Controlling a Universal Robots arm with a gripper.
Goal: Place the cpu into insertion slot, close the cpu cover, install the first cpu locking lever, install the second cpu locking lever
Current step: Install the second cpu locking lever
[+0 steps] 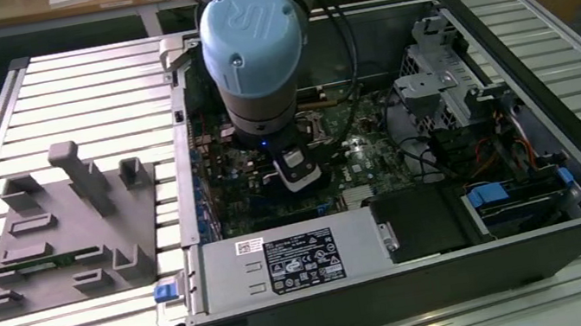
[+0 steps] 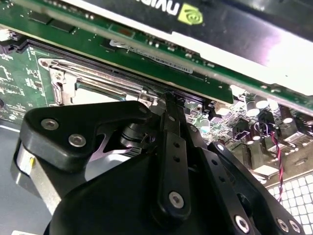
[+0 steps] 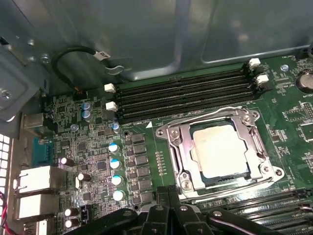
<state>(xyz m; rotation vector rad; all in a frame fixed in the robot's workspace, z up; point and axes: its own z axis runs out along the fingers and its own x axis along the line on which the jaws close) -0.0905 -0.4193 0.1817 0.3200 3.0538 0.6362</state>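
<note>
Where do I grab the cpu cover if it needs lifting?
Probably pinch a frame bar of the cpu cover at its outer edge, coming from above: it lies flat around the cpu, whose top fills the window, leaving little inner lip free.

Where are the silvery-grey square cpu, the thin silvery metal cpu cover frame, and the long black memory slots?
silvery-grey square cpu (image 3: 221, 149): first wrist view, middle of its metal top.
thin silvery metal cpu cover frame (image 3: 185, 155): first wrist view, one side bar of the frame.
long black memory slots (image 3: 186, 95): first wrist view, mid-length of the slot bank.
</note>
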